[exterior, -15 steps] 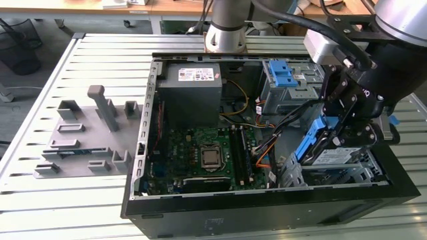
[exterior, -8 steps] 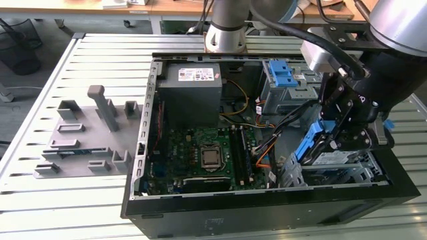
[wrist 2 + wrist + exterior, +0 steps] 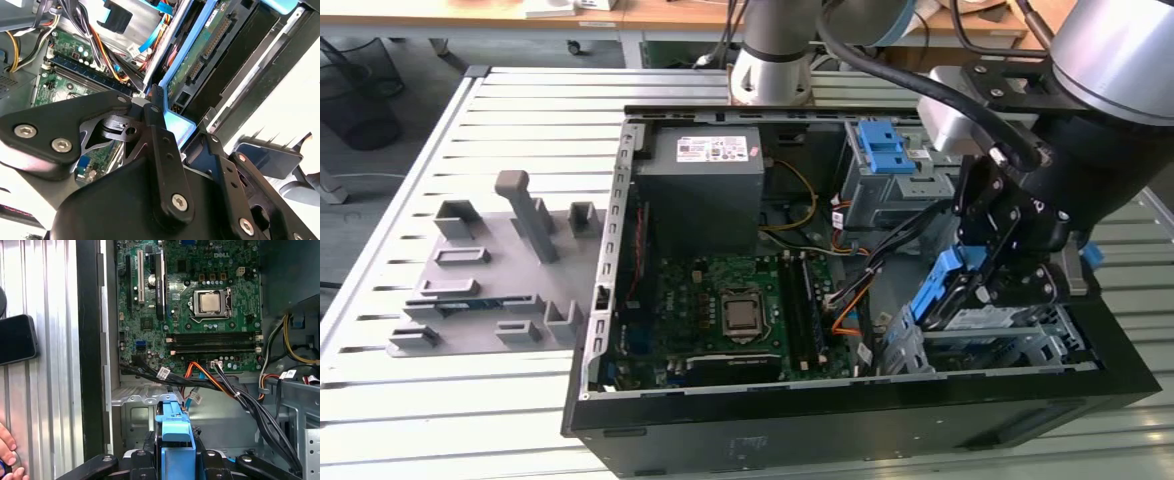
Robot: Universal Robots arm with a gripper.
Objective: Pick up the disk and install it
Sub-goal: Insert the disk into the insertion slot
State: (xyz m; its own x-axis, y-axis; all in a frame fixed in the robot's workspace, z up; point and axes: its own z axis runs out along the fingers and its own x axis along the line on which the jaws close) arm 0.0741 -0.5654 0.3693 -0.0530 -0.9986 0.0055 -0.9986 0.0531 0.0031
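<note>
The disk, framed by its blue carrier, stands on edge at the exterior view's right, just above the metal drive cage in the near right corner of the open computer case. My gripper is shut on it from above. In the first wrist view the blue carrier sits clamped between the black fingers. In the second wrist view the disk shows its green circuit board side, running away from the gripper.
The grey power-supply box and motherboard lie inside the case, with loose cables running near the cage. A blue-fronted bay sits behind. A grey fixture tray lies left. A hand shows outside the case.
</note>
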